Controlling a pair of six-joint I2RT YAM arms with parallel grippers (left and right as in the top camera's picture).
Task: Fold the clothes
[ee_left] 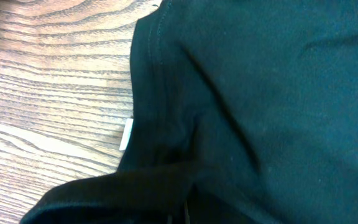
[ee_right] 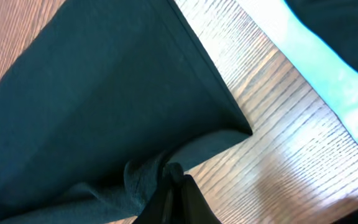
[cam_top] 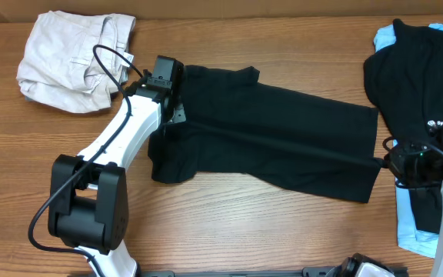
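1. Pinch: right gripper [ee_right: 171,174] closed on the middle of the hem of the plain black short-sleeved fabric T-shirt [cam_top: 283,131] (cloth bunched at the fingertips).
2. Collar end: left gripper [cam_top: 172,100] sits there, grip state can't tell.
3. Shirt spread between both.

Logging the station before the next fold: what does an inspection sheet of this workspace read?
Surface: wooden table, bare grain showing.
Job's things: black T-shirt spread mid-table; beige trousers far left; logoed black shirt on light-blue garment, right.
Clutter: nothing seen.
Grippers: left gripper at T-shirt's sleeve end, jaws hidden; right gripper pinching the middle of its hem.
Cables: black cable loops over trousers.
Surroundings: nothing seen.
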